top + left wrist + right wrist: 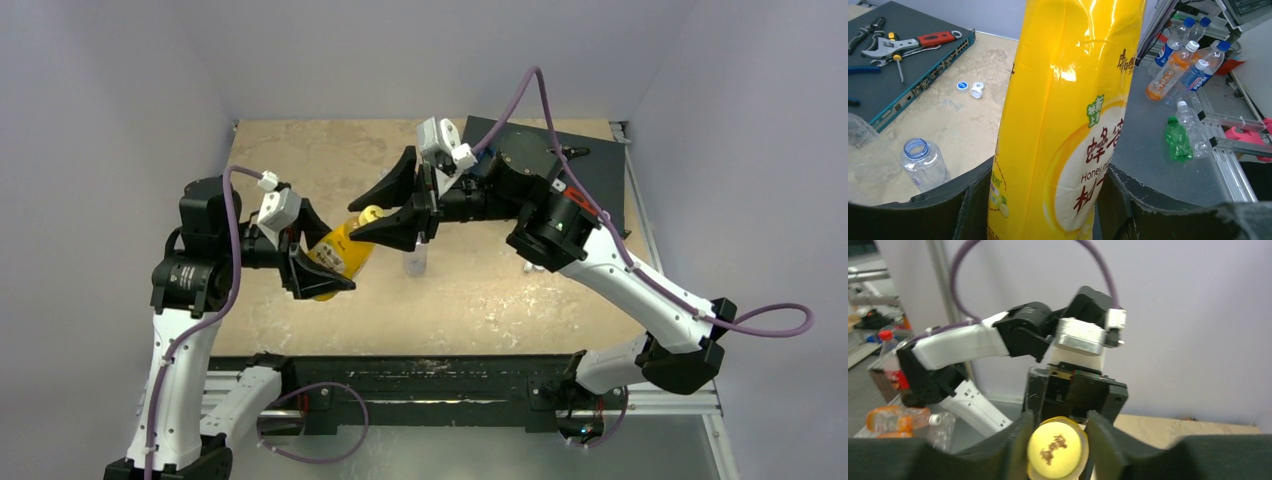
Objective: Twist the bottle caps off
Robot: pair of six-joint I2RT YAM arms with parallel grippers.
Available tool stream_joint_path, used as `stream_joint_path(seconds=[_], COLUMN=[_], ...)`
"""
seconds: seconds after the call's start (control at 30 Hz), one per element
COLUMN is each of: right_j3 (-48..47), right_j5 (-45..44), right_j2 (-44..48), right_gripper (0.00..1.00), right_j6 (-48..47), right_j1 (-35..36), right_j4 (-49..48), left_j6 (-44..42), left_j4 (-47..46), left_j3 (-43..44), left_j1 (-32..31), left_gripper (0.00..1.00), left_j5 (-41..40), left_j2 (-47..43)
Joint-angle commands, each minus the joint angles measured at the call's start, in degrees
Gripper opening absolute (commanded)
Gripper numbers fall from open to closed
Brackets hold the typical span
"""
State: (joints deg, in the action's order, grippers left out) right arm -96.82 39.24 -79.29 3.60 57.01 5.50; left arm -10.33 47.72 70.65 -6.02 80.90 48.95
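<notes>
- Our left pincer [322, 258] pressed both sides of the tall orange-yellow plastic bottle [1058, 125], which hung tilted between the arms.
- Our right pincer [383, 208] was open around its small round yellow cap [1057, 447].
- We feared a weak left hold would let the bottle spin too.

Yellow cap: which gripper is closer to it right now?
Right. The right gripper is open around the yellow cap, a finger on each side. The left gripper is farther down, clamping the yellow bottle around its labelled body, well below the cap.
</notes>
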Motion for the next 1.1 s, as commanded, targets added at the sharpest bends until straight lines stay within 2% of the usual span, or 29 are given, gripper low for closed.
stream_joint_path(seconds=[0.0,0.07,0.2,0.27,0.33,0.5,0.77,0.93,1.07], right_j3=[0.2,1.5,-0.4,-3.7,-7.4,-6.4,-7.8,-7.5,-7.6], right_j5=[-13.1,-20.7,-34.7,-40.1,-47.5,-51.5,-53.6,-54.2,-54.4], right_j2=[0.1,1.0,1.0,-0.4,-2.6,-2.4,-3.3,-3.5,-4.0], right_gripper=[0.64,0.72,0.75,0.75,0.72,0.66,0.41,0.29,0.11], right_j6=[3.5,6.9,10.8,12.1,13.6,14.9,15.5,15.3,15.5], right_j1=[0.1,0.2,2.8,4.1,5.5,7.3,7.9,8.0,8.0], right_j4=[-2.5,-5.0,-5.1,-2.5,0.9,-3.0,-2.8,-2.4,-2.0], left_j6=[-1.9,-2.3,3.9,4.7,4.8,4.1,5.8,9.1,13.8], left_j4=[-2.5,-4.0,-16.7,-22.3,-26.3,-28.0,-28.3,-30.2,-32.5], left_j3=[3.2,3.0,-1.6,-3.7,-5.2,-6.2,-6.2,-5.9,-5.7], left_j1=[0.1,0.1,0.1,0.1,0.1,0.1,0.1,0.1,0.1], left_gripper=[0.19,0.18,0.21,0.21,0.17,0.12,0.11,0.09,0.09], left_j5=[-3.6,-7.8,-20.8,-26.2,-30.2,-35.3,-36.8,-37.8,-37.6], left_j2=[-1.3,-1.9,-5.2,-7.4,-8.5,-8.8,-7.9,-7.0,-6.5])
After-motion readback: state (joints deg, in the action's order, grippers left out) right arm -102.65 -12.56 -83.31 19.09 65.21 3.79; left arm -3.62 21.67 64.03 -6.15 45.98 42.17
